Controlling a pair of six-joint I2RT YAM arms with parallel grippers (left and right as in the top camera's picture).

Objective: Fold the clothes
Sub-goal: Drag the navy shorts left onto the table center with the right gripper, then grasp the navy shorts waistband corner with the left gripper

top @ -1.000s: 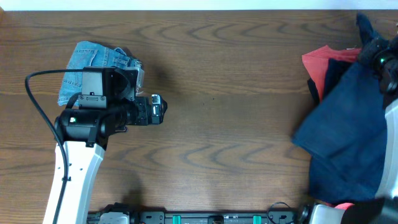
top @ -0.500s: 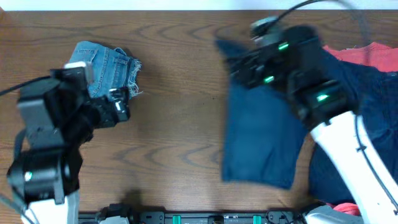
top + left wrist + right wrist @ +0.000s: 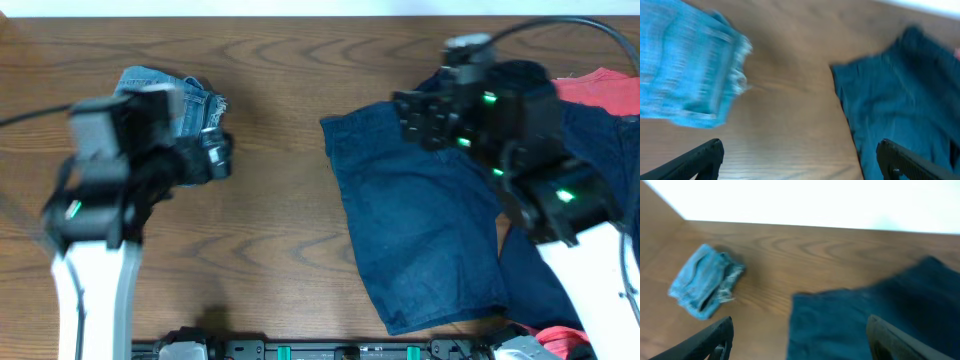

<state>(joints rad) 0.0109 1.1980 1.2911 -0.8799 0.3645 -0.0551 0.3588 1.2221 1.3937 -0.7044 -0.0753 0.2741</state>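
- Overhead: the navy shorts (image 3: 420, 230) now lie spread open on the table (image 3: 280, 250), centre-right, with their far end under the right arm (image 3: 520, 150).
- A second ago that stretch of wood was bare and all the navy cloth sat heaped at the right edge. Half a second ago the shorts hung bunched beneath the right arm.
- The other navy pieces (image 3: 600, 160) and the coral-red shirt (image 3: 600, 88) remain at the right edge, touching the spread pair.
- The denim shorts (image 3: 165, 95) are at far left and have not moved. The left arm (image 3: 100, 200) is blurred beside them and has swung since the earlier frames.
- Left wrist: the left gripper (image 3: 800, 165) has its fingers (image 3: 705, 155) set wide with nothing between them. It hangs over bare wood, with the denim to one side and the edge of the navy shorts to the other, well apart from both.
- Right wrist: the right gripper (image 3: 800, 342) is also spread wide, with no cloth pinched. The navy shorts lie flat below and just ahead of it, so they appear to have been let go. The view is soft with motion.
- Judgement: one garment has been pulled out of the pile and laid down, so the laying-out step looks about done.
- No fold is made yet. The near hem looks uneven and probably needs smoothing first.
- The left arm would have to cross to the shorts' free side before a two-handed fold.
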